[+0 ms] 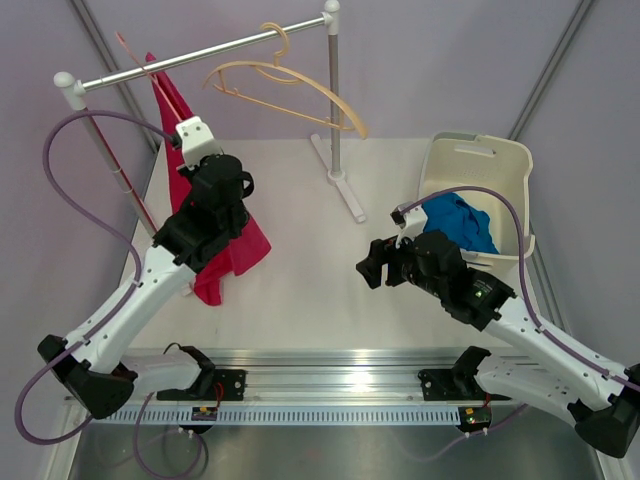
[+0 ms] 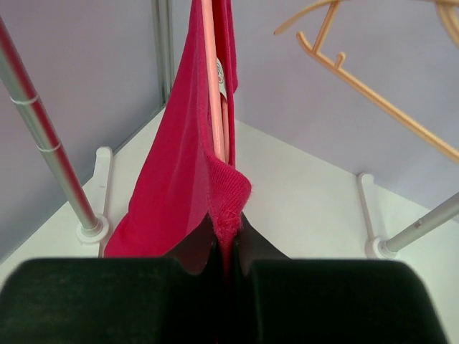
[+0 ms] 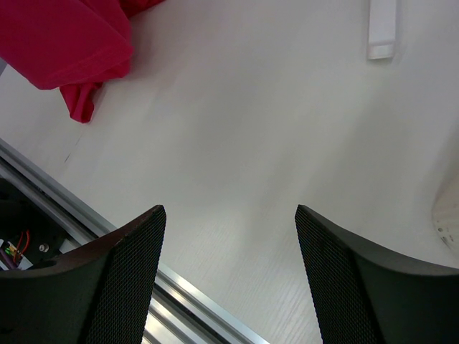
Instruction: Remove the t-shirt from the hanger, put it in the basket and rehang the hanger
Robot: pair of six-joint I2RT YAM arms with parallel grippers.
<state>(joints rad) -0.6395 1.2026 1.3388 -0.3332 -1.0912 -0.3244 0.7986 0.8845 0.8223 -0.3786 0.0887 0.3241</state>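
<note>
We see the red t-shirt [image 2: 179, 165] hanging on its pink hanger [image 2: 211, 86] near the left end of the rail [image 1: 200, 52]. The left end effector [image 2: 228, 244] is closed on a fold of the fabric below that rail. The right end effector [image 3: 228, 211] stands open and holds nothing, over the tabletop [image 3: 287, 107] in front of the rail's right post.

A white table [image 1: 300, 270] carries a clothes rack [image 1: 200, 52]. Its metal bar slants from a white-capped post at the far left to a taller post at far centre, and each post stands on a white foot. A peach hanger [image 2: 373, 91] hooks over the bar near its right end and hangs tilted. At the far right stands a cream bin [image 1: 478, 158] with a blue cloth [image 1: 462, 222] bunched inside. A metal rail [image 1: 330, 362] runs along the table's near edge. Purple walls [image 1: 450, 60] stand behind.
</note>
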